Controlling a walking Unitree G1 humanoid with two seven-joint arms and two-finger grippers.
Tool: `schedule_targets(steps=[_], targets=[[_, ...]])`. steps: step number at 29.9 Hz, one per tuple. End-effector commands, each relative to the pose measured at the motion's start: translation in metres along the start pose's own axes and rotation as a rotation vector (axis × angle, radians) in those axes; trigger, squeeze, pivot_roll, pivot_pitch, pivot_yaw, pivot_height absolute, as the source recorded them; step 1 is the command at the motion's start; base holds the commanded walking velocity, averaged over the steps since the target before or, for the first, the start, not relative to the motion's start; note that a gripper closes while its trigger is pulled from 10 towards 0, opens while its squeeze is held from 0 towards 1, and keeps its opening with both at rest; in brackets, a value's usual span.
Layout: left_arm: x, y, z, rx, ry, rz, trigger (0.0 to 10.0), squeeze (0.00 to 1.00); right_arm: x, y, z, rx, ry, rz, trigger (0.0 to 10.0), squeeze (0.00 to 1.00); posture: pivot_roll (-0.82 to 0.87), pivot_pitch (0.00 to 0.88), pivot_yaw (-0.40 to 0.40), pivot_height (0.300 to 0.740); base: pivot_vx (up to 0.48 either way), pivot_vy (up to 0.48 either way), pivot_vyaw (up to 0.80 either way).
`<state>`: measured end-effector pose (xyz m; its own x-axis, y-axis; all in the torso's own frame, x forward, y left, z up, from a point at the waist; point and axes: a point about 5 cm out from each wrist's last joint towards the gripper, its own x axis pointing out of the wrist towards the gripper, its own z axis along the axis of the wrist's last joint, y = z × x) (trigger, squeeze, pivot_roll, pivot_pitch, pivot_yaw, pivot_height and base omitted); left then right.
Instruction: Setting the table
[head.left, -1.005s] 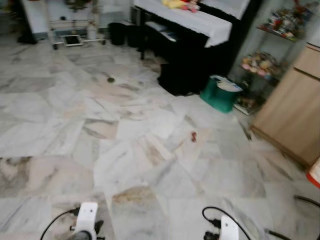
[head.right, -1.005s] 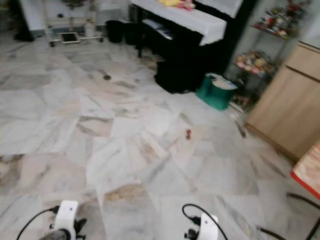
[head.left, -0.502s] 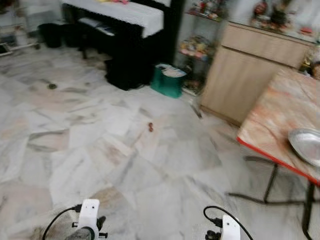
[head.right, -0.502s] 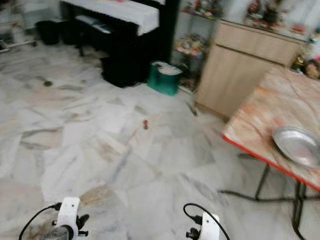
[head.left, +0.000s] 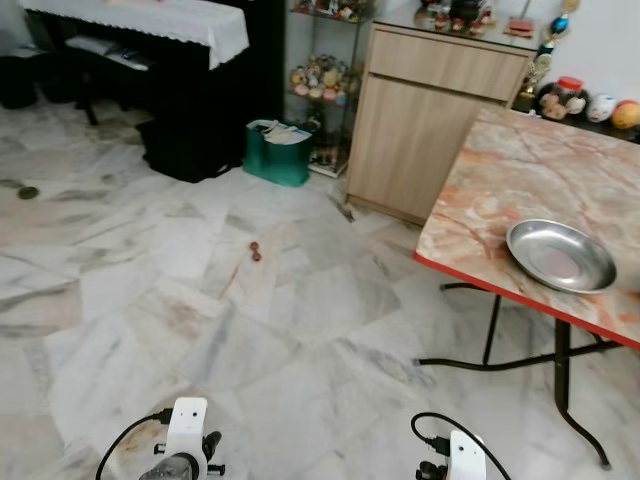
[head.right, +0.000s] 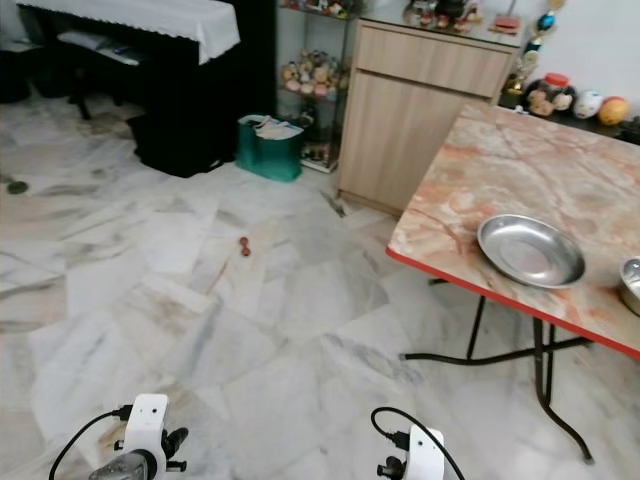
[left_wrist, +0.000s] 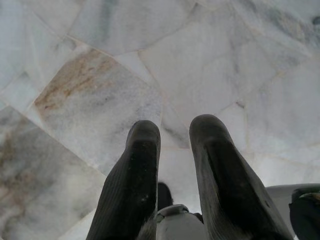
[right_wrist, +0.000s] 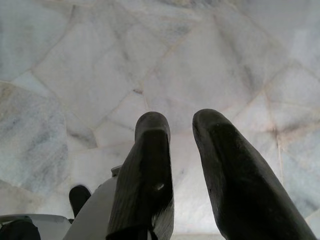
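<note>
1. The thing I care about is the steel dish (head.left: 560, 255). It sits on the marble-topped table (head.left: 500, 175), near the red-edged front rim and off to my right. In the right eye view a second metal bowl (head.right: 630, 283) peeks in at the frame edge, just beside it on the same top.

2. Both of my arms hang low with nothing in them. The left gripper (left_wrist: 175, 135) points down at the marble floor (head.left: 200, 330), its two black fingers (left_wrist: 137, 170) a small gap apart and holding nothing. The right gripper (right_wrist: 180, 125) is the same: fingers slightly apart, empty, over bare tile.

3. I judge the step in hand is the approach. I am well short of the table, so no reaching yet. To do it well I would walk until the red rim is squarely ahead of me, with the dish centred between the arms.

4. I need to mind the table's black folding legs (head.left: 555, 370), which splay out across the floor. My feet should stop short of them.

5. The dish looks shallow and slick. When I get there, I would open the fingers wider and pinch the rim from the near side, not press down on the bowl.

6. Further out stand a wooden cabinet (head.left: 425, 120) behind the table, a green bag (head.left: 275, 152) and a black piano (head.left: 190, 60) to my left, all clear of my path. A small red object (head.left: 256, 251) lies on the floor, also off my line.
</note>
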<state>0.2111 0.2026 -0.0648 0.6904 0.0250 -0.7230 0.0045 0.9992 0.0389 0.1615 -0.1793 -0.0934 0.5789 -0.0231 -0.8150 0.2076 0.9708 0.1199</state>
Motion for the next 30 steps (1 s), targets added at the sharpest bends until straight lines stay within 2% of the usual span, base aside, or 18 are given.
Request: schedule_targets(steps=[1,5,26,30], targets=[[-0.0001,-0.0022,-0.0007,0.009,-0.004,-0.005,10.0,0.0,-0.0001,-0.0032,0.002,-0.001,-0.008,-0.011,10.0,0.0,0.1,0.0,-0.091,0.727,0.0,0.0,-0.66],[0.0001,-0.0024,0.001,0.012,-0.016,0.0,10.0,0.0,-0.0003,-0.0045,0.0016,-0.003,-0.005,-0.013,10.0,0.0,0.1,0.0,-0.093,0.727,0.0,-0.227,-0.66],[0.0013,-0.0058,0.0055,0.011,-0.031,-0.012,10.0,0.0,0.0006,-0.0011,0.0038,-0.002,-0.01,-0.007,10.0,0.0,0.11,0.0,-0.096,0.727,0.0,0.0,-0.65],[0.0014,-0.007,0.0054,0.011,-0.031,-0.017,10.0,0.0,0.0005,-0.0014,0.004,0.003,-0.016,-0.008,10.0,0.0,0.11,0.0,-0.096,0.727,0.0,0.0,0.0]])
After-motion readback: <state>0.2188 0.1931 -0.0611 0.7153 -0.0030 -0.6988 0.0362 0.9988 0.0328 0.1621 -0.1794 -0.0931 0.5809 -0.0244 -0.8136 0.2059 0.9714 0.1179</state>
